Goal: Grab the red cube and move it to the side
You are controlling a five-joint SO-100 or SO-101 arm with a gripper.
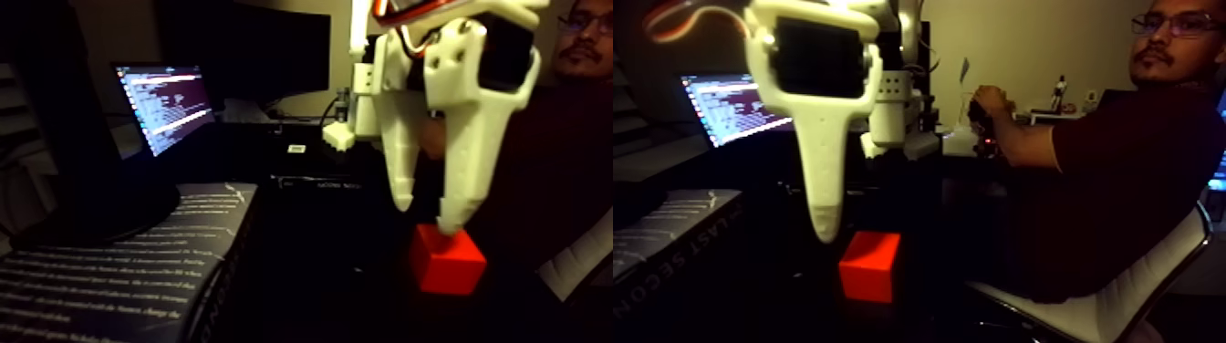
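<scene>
The red cube (447, 262) sits low in the frame, right of centre in the left half of the wide picture, and again low and centre-left in the right half. It rests on a dark surface that is hard to make out in the dim light, and it looks untouched and not lifted.

Just above it hangs the white gripper (429, 208), reaching down from the top edge. In the left half its two fingers stand parted with a clear gap between them and nothing held there. The longer finger's tip comes down to the cube's top back edge and seems to touch it or nearly so; the shorter finger ends higher and to the left. So the cube lies below and slightly right of the gap, not between the fingers. By my reading, the claw needs to shift right and lower before closing.

Further out, a lit laptop screen (166, 102) glows at upper left, a printed dark sheet (137, 265) fills the lower left, and a seated person (1122, 173) occupies the right side.
</scene>
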